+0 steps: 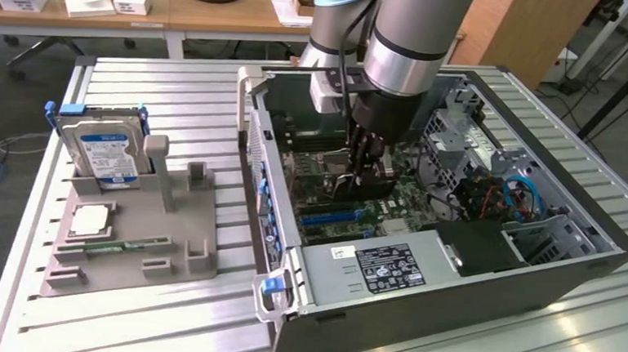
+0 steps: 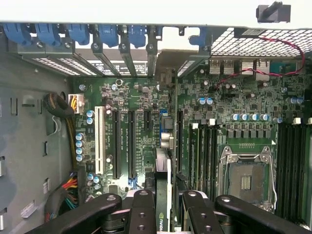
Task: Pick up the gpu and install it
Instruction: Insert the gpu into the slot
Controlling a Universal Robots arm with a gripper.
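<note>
Step in hand, as I read it: install. The pick is done.

Gripper (image 2: 168, 195) is narrow, fingers (image 2: 144, 204) clamped on the gpu (image 2: 162, 217). The card sits edge-on between them, with the logo strip facing the wrist camera.

The card hangs inside the open PC case (image 1: 448, 311), in line with the blue expansion slot (image 1: 339, 218) on the motherboard (image 2: 219, 112). It lies between the black slots (image 2: 124, 141) and the memory slots (image 2: 204, 151). Can't tell whether the card edge touches the slot; it doesn't look seated.

Seating calls for the card edge parallel to the slot, the bracket end lined up with the rear openings under the blue clips (image 2: 107, 34), and a straight push.

Empty CPU socket (image 2: 246, 180) is just beside the line and apart from the card.

Further out, in the exterior view's left, a grey fixture tray (image 1: 194, 267) holds the hard drive (image 1: 103, 151) and CPU chip (image 1: 91, 218).
</note>
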